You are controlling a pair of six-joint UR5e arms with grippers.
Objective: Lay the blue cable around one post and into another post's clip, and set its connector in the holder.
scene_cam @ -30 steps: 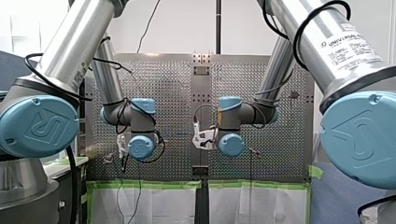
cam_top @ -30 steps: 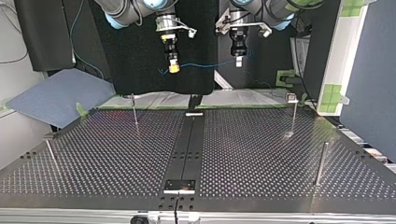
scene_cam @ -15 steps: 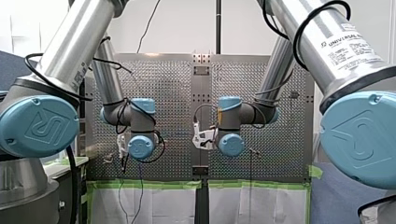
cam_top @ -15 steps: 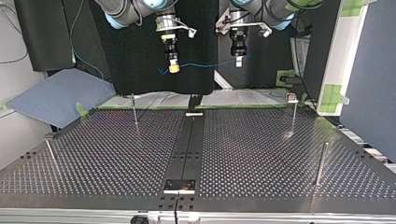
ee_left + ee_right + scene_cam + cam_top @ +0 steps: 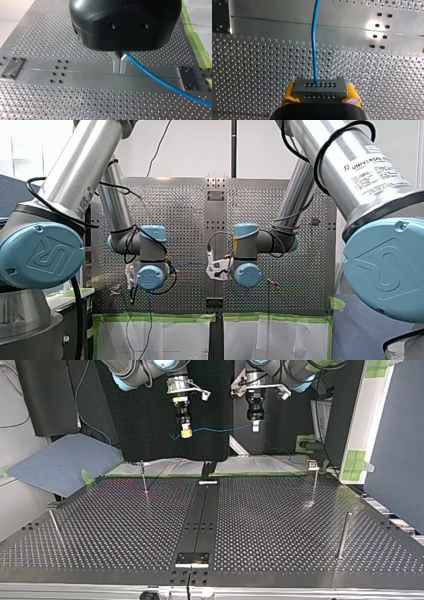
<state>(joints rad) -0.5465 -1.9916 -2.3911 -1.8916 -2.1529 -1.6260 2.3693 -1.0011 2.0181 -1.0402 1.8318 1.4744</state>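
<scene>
Both grippers hang high above the perforated table with the blue cable stretched between them. At the top view's left, my right gripper with yellow pads is shut on the cable's grey connector; the cable runs straight out of that block, ahead of my right gripper. Towards the top view's right, my left gripper pinches the cable. In the left wrist view its metal fingers are shut on the cable, which trails off to one side.
Thin posts stand on the table: one at the far left of the top view, one with a clip at the far right, a plain one and a leaning one nearer. Small plates sit on the centre strip.
</scene>
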